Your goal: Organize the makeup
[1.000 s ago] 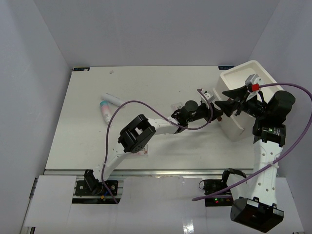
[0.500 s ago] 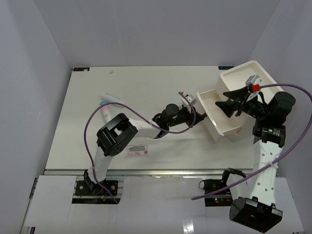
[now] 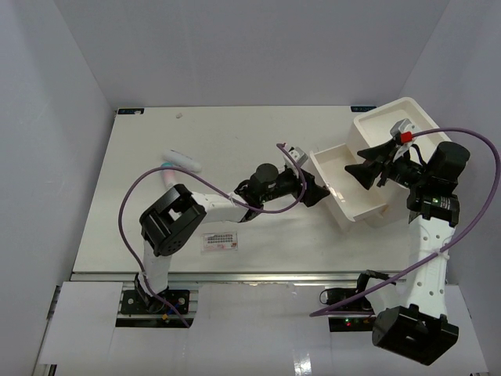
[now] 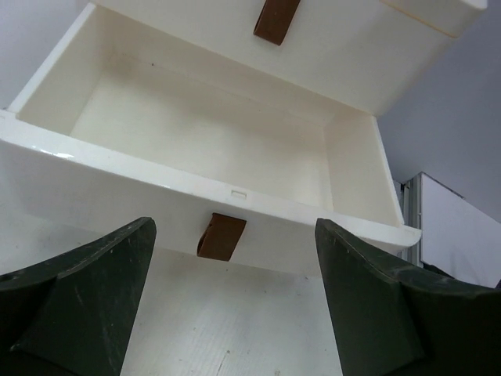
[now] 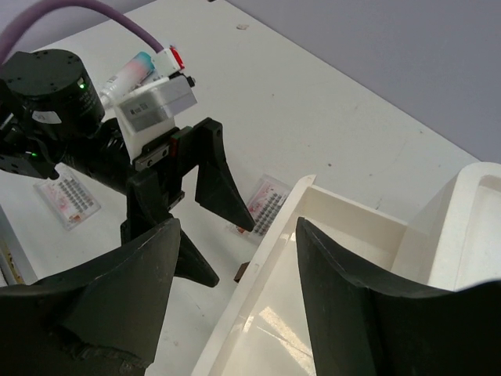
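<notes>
The white bin (image 3: 398, 117) stands at the right with its lower drawer (image 3: 342, 205) pulled out to the left and empty inside (image 4: 203, 133). My left gripper (image 3: 318, 189) is open just in front of the drawer's brown pull tab (image 4: 221, 236), touching nothing. My right gripper (image 5: 235, 305) hangs open over the drawer's front rim (image 5: 270, 239), holding nothing. One clear dotted packet (image 5: 266, 202) lies beside the drawer, and another (image 3: 221, 240) near the table's front edge. A white tube (image 3: 182, 160) and a pink teal-capped tube (image 5: 133, 70) lie at the left.
A second brown tab (image 4: 275, 19) marks the bin's upper drawer, which is closed. My left arm (image 3: 219, 205) and its purple cable (image 3: 137, 196) cross the middle of the table. Grey walls enclose the table on three sides.
</notes>
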Robot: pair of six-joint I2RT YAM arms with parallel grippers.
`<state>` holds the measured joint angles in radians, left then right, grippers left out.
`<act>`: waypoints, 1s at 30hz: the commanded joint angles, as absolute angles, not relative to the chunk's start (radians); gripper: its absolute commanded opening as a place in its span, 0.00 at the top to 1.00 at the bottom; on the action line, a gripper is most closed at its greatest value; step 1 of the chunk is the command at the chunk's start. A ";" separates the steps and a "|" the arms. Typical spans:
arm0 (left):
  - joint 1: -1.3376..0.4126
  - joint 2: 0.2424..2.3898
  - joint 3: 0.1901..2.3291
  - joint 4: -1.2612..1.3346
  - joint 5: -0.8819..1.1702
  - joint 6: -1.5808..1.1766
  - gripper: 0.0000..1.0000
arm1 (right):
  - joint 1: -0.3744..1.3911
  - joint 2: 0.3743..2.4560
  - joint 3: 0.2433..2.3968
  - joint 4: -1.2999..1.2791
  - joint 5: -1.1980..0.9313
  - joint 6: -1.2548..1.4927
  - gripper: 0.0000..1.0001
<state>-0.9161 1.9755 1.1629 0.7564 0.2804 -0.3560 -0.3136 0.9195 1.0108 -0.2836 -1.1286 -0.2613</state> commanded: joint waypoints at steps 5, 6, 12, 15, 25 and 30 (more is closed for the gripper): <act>-0.887 1.739 1.104 0.637 0.255 -0.315 0.02 | -0.175 0.989 1.115 -0.462 -0.963 -0.398 0.30; -0.866 1.708 1.084 0.589 0.245 -0.324 0.02 | -0.131 1.010 1.139 -0.494 -0.909 -0.420 0.30; -0.661 1.401 0.955 0.267 0.214 -0.414 0.03 | 0.122 1.161 1.276 -0.554 -0.617 -0.440 0.31; -0.551 1.243 0.900 0.089 0.226 -0.423 0.03 | 0.253 1.241 1.337 -0.556 -0.491 -0.425 0.31; -0.438 0.712 0.728 -0.183 0.036 -0.225 0.02 | 0.640 1.744 1.558 -0.610 0.040 -0.196 0.21; -0.439 0.595 0.644 -0.163 -0.034 -0.216 0.02 | 0.663 1.892 1.616 -0.603 0.234 -0.035 0.12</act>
